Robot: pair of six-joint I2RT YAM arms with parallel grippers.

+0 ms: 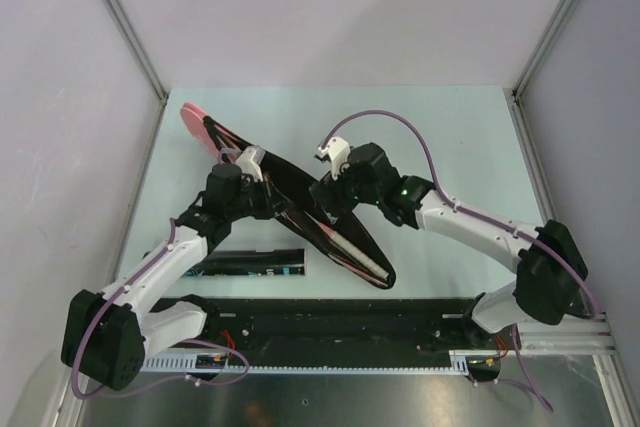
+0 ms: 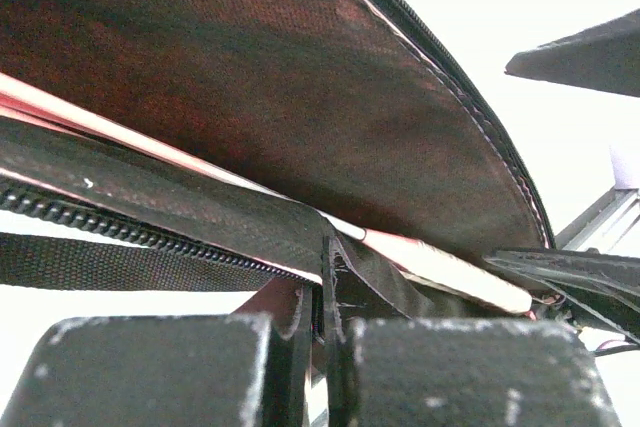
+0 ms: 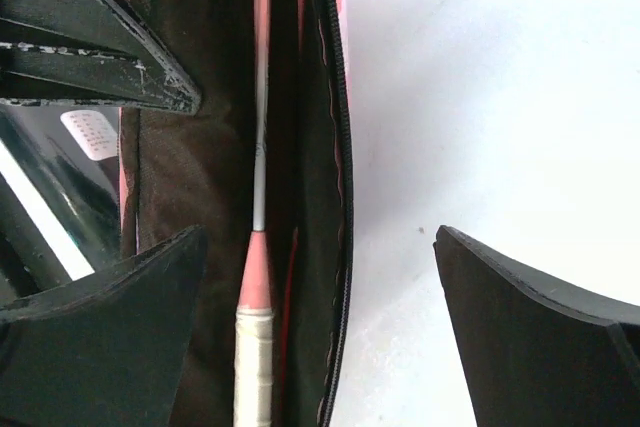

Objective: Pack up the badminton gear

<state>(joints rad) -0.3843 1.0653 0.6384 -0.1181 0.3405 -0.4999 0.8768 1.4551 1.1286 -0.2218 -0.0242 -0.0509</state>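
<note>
Two arms work the bag (image 2: 300,97), which lies slantwise on the table (image 1: 450,137). The left gripper (image 2: 322,337) is clenched on the flap by the zipper, I'd say to prop the mouth open. The right gripper (image 3: 320,237) hangs released, jaws wide, over a racket (image 3: 256,332) lying inside. The black tube (image 1: 255,264) sits outside, near the left arm.

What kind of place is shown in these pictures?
Probably a laboratory robot test cell, not a sports hall: the left arm and right arm are bolted to a black rail at the table edge, and pale panels on metal posts enclose it.
</note>
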